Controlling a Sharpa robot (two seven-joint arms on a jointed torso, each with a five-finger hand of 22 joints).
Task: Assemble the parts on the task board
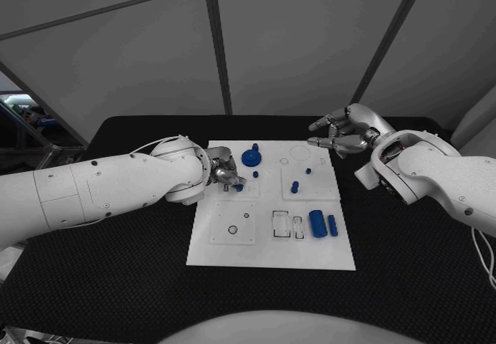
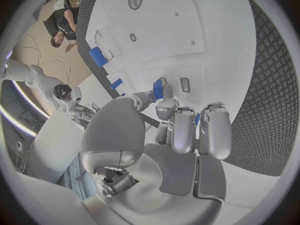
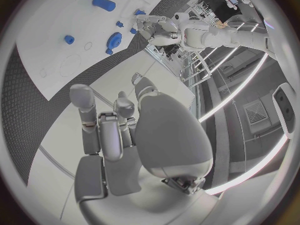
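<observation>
The white task board lies in the middle of the black table. My left hand is low over the board's far left section and pinches a small blue part at its fingertips; the left wrist view shows that part between thumb and finger. A round blue part stands just beyond the hand. Short blue pegs stand in the far right section. A blue cylinder and a slim blue piece lie on the board's right side. My right hand hovers past the board's far right corner, fingers apart and holding nothing.
Rectangular outlines and a square plate with a small hole mark the board's near half. Black table surrounds the board on all sides. In the right wrist view the round blue part and the cylinder lie far from the right hand.
</observation>
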